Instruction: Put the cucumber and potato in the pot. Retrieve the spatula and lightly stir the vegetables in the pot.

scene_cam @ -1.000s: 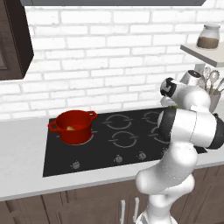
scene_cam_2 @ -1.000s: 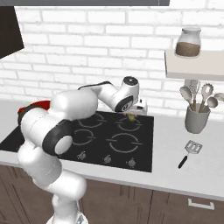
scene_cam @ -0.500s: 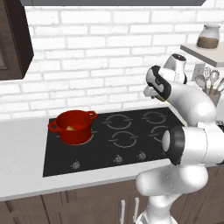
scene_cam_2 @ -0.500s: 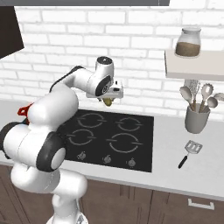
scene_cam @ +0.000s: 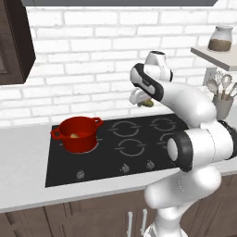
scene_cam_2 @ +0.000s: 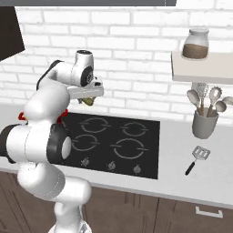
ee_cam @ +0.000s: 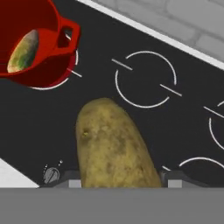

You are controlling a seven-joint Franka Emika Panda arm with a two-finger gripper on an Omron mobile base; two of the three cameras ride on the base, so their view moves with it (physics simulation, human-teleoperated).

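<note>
My gripper (scene_cam: 144, 102) hangs high over the back middle of the cooktop, shut on the potato (scene_cam: 148, 103), a yellowish-brown oval lump. From the right base the potato (scene_cam_2: 89, 100) shows under the hand. In the hand view the potato (ee_cam: 114, 148) stands between the fingertips, with the red pot (ee_cam: 68, 33) at the upper left. The cucumber (ee_cam: 22, 50) lies inside it. The pot (scene_cam: 78, 134) stands on the single left burner, left of and below the gripper. The spatula (scene_cam_2: 197, 158) lies on the counter right of the stove.
The black cooktop (scene_cam: 120, 148) has five burners and front knobs. A grey utensil cup (scene_cam_2: 203, 123) with ladles stands at the right under a shelf holding a jar (scene_cam_2: 195, 45). A dark cabinet (scene_cam: 14, 41) hangs at the upper left.
The arm has swung left from the stove's right side to above its back middle, carrying the potato higher and closer to the pot. Nothing else moved.
</note>
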